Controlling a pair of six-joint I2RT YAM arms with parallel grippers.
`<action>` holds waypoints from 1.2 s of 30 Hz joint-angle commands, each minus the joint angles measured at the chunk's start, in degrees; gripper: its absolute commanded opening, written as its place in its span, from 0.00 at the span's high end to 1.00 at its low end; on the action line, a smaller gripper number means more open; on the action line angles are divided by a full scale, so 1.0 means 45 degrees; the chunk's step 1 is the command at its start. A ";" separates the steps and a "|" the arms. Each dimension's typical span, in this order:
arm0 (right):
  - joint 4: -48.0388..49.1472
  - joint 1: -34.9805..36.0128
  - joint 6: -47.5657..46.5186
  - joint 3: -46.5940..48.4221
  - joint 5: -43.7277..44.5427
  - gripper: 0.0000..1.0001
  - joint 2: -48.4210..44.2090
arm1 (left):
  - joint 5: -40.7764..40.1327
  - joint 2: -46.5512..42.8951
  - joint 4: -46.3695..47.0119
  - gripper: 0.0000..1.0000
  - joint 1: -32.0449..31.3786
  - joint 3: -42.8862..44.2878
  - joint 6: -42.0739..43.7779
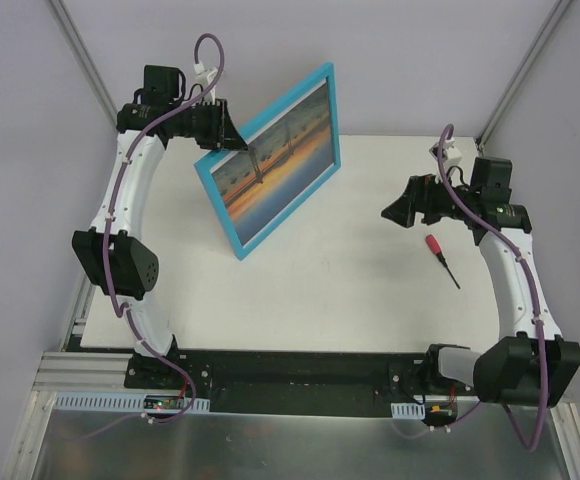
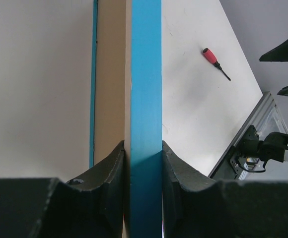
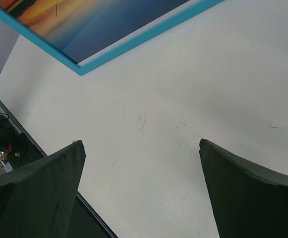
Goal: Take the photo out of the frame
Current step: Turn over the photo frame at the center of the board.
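Frame (image 1: 220, 208) tilted, left jaws pinching its edge, photo (image 1: 290, 160) inside reflection-streaked, right jaws spread empty, back barely visible.

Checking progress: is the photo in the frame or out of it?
In. The photo shows inside the turquoise frame, whose edge the left gripper clamps; the right gripper hangs open, apart.

A white bench (image 1: 370, 300) with faint scuffs stands between plain pale grey walls (image 1: 20, 120). Aluminium posts (image 1: 80, 55) slant up at its far corners. A black strip (image 1: 300, 365) lines the near edge, with a dull metal sheet (image 1: 290, 450) below it. The light is even.
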 commanded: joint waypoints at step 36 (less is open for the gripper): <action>0.1689 0.0434 0.1864 -0.0690 0.0812 0.04 0.4155 | 0.3217 -0.1259 0.7069 1.00 0.0858 -0.7541 -0.3686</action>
